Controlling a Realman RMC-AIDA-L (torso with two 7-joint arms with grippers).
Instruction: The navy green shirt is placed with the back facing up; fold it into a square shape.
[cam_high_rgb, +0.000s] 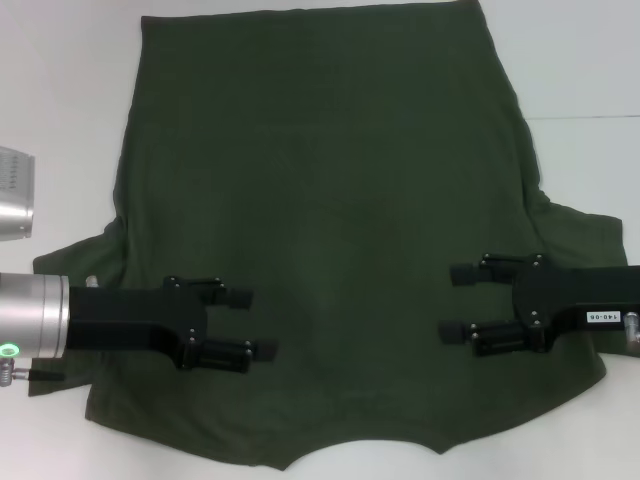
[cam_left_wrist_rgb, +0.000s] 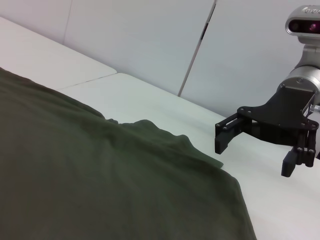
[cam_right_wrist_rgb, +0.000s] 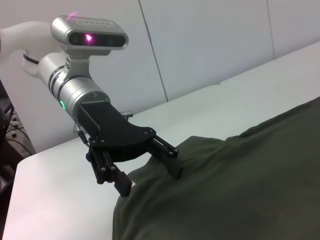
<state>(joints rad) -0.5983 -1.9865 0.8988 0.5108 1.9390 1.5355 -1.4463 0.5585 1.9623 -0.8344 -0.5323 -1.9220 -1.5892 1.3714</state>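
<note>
Nearest in the head view: the curved neck edge of the navy green shirt (cam_high_rgb: 330, 250), cut off at the bottom of the picture. Spread flat on the white worktop (cam_high_rgb: 60, 90), plain side up. Long way running from near to far, neck end close, straight hem far off at the top. One short sleeve sticking out on each side near the shoulders.

Left gripper (cam_high_rgb: 252, 324) reaching in from the left side, lying level over the left shoulder part of the shirt and pointing toward the middle. Jaws apart, nothing between them. Black fingers (cam_high_rgb: 232, 351), silver arm behind with a small green light.

Right gripper (cam_high_rgb: 452, 302) reaching in from the right side over the right shoulder part, also level and pointing toward the middle, facing the other one. Jaws apart too, nothing held.

Well apart from each other, with bare green cloth between. Seen from the right wrist view, left gripper (cam_right_wrist_rgb: 150, 172) low, at the shirt's edge (cam_right_wrist_rgb: 225, 190). Cannot tell about touching.

Silver round thing (cam_high_rgb: 15, 195) at the far left edge.
</note>
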